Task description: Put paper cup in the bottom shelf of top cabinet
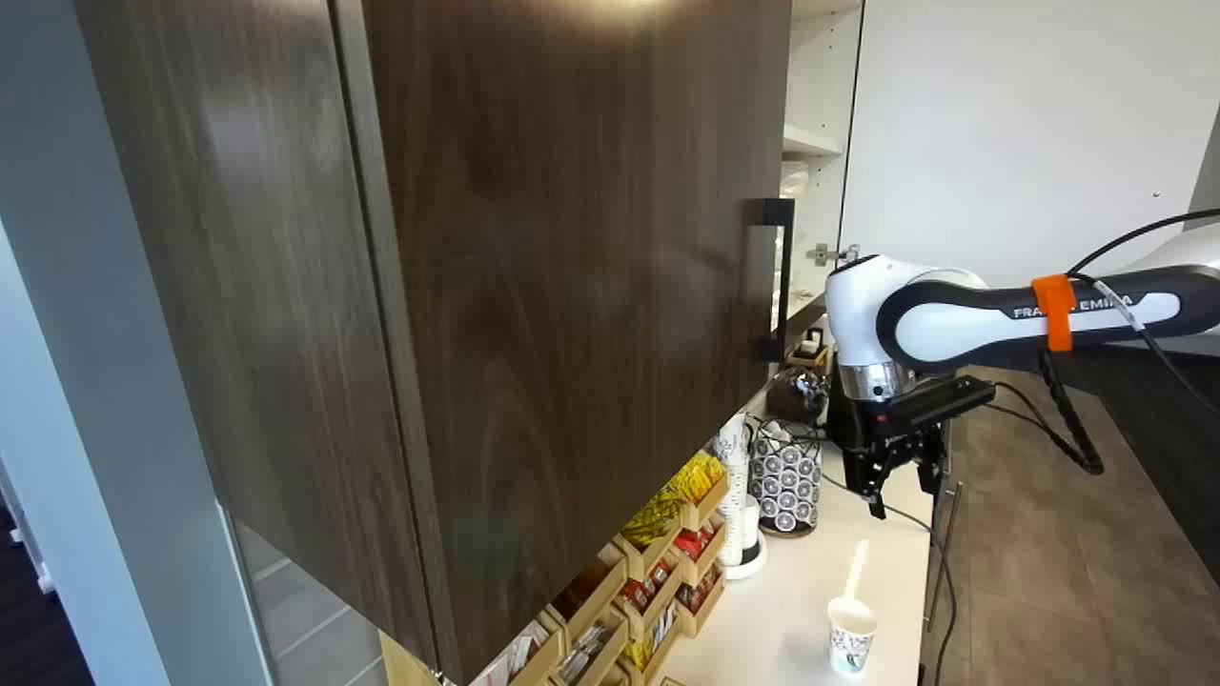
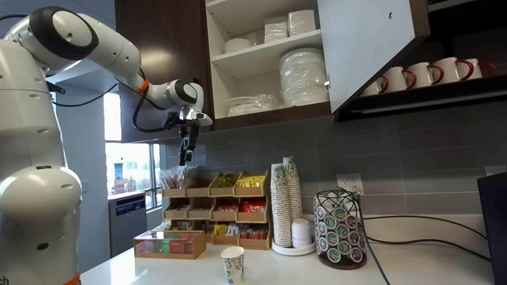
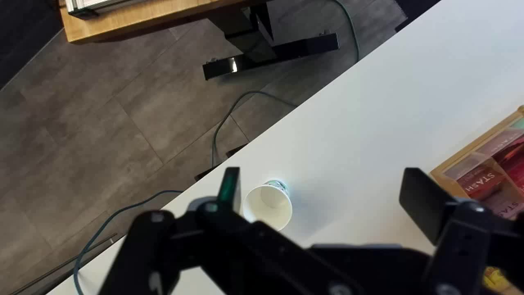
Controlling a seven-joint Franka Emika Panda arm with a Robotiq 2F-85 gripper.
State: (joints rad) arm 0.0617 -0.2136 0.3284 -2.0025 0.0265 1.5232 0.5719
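1. White paper printed with dark curls: the paper cup point(image 2: 234, 266) stands upright on the pale counter point(image 2: 285, 275), near its front edge.
2. Above the counter hangs the gripper point(image 3: 323, 198), released, its jaws parted wide. In the wrist view the cup appears lower down within the gap, nearer one finger point(image 3: 230, 186), whose linkage hides part of it.
3. Dark brown wood-grain faces the top cabinet point(image 1: 581, 286); a door point(image 2: 364, 47) stands open, white inner face showing.
4. On the bottom shelf point(image 2: 273, 117) sit a tall stack of plastic-wrapped white dishes point(image 2: 303, 79) and a lower wrapped stack point(image 2: 253, 105).
5. Farther back on the counter, tall stacks of patterned cups point(image 2: 281, 213) stand between a wooden packet rack point(image 2: 222, 192) and a round pod holder point(image 2: 340, 237).
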